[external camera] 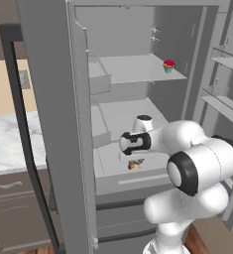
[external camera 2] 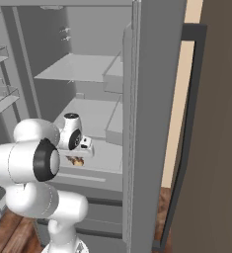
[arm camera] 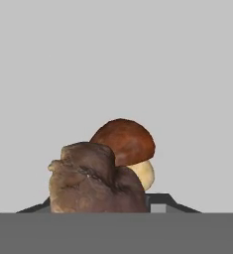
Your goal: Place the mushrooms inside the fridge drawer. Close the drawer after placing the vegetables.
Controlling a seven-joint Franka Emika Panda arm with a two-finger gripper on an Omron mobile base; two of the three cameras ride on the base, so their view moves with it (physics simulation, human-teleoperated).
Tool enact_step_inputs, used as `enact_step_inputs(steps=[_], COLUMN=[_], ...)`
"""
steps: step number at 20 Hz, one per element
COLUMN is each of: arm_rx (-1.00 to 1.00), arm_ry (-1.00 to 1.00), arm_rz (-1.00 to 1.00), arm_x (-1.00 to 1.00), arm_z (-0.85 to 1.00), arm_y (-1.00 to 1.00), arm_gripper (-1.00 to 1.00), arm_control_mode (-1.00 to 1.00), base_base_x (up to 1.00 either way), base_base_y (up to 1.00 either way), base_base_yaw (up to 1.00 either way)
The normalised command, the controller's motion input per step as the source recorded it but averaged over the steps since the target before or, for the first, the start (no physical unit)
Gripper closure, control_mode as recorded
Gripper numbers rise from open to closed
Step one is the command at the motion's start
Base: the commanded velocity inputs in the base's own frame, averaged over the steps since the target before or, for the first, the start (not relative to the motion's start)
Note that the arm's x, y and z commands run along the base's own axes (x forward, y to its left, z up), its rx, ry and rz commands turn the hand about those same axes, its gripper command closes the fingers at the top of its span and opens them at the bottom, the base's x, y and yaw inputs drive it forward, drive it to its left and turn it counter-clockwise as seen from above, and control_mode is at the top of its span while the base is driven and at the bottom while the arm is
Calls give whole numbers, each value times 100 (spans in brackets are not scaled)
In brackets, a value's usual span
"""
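Two mushrooms point(arm camera: 108, 173) in the hand view, pressed together right at the gripper point(external camera: 134, 164) tips: a dark wrinkled one nearest, a smooth brown cap on a pale stem just behind it; one cupcake point(external camera: 169, 66) on a fridge shelf well above and beyond the gripper; one light-grey fridge drawer point(external camera: 130, 182) pulled open just below it; gripper narrowed, just above the mushrooms, hanging over the drawer.

Rises as a white jointed arm with dark joint rings point(external camera: 187, 171), elbow bent, forearm reaching forward and downward. Ends in a two-finger gripper point(external camera: 134, 163) pointed down, jaws just above a small brown-capped, tan-stemmed mushroom point(arm camera: 108, 168).
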Motion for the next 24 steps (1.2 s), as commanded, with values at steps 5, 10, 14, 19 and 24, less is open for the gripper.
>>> enact_step_inputs(steps=[5,10,14,19,24], arm_rx=[0,0,0,0,0], arm_ry=[0,0,-7,-18,-21], arm_rz=[0,0,0,-1,-1], arm_x=[28,-6,-30,-38,-51], arm_z=[-27,-43,-25,15,54], arm_y=[0,0,0,-4,-6], arm_gripper=[100,-100,-100,-100,-100], arm_control_mode=[-100,-100,-100,-100,-100], base_base_x=[0,0,0,0,0], base_base_y=[0,0,0,0,0], base_base_yaw=[0,0,0,0,0])
